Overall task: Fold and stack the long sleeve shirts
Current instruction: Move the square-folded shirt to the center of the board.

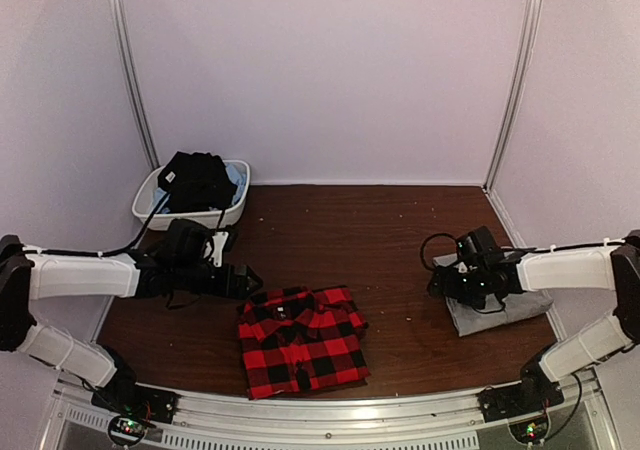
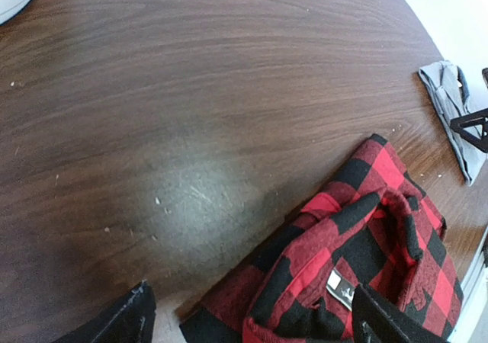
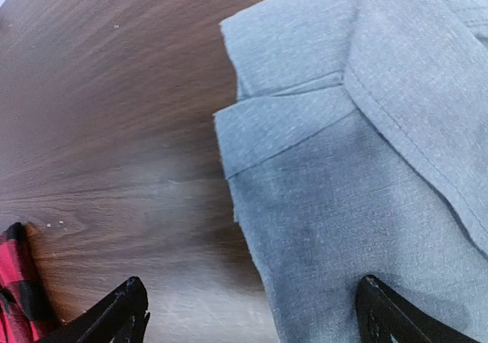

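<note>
The red check shirt (image 1: 303,340) lies folded by the desk's (image 1: 380,240) near edge, the left pincer (image 1: 248,276) spread empty at its far left corner; by the right edge the right pincer (image 1: 443,282), also spread, hovers over the folded grey shirt (image 1: 510,310). Folding looks finished, so stacking is next: grip one bundle through all layers and lay it squarely on the other.

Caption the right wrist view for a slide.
Open right gripper poised over the folded grey shirt on the wooden table.
</note>
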Available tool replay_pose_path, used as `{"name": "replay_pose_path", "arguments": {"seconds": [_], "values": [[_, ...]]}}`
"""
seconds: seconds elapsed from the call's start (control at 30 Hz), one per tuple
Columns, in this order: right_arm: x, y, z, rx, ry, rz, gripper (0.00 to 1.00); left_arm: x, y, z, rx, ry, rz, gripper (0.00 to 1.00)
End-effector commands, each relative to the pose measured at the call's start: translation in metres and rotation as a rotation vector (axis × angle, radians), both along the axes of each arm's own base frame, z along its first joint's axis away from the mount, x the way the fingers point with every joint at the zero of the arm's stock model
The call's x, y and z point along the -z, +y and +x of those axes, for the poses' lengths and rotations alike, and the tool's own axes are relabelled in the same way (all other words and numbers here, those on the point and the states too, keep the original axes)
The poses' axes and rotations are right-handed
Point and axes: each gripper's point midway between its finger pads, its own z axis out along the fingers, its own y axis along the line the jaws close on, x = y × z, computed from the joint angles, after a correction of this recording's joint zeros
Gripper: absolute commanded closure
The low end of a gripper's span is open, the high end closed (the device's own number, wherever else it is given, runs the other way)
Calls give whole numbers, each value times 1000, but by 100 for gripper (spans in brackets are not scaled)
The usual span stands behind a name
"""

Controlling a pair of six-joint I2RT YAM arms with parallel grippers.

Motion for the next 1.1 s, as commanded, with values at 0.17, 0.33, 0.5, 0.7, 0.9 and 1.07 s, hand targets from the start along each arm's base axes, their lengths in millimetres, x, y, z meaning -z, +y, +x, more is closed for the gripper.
{"name": "replay_pose_path", "arguments": {"seconds": [0.17,0.33,0.5,0.7,0.9,1.07], "values": [[9,96,6,-126,29,229,4,11,22,-30,-45,48,-27,9],[14,136,12,-219,52,185,5,13,26,-39,-51,66,-41,9],[-4,151,9,-298,-9,114,5,15,24,-55,-21,113,-89,9],[-26,186,-23,-447,-57,128,4,16,15,-73,10,176,-192,9],[-18,211,-46,-534,-44,154,5,21,8,-86,14,239,-312,10],[-7,222,-53,-576,-10,177,6,24,3,-94,26,271,-363,12]]}}
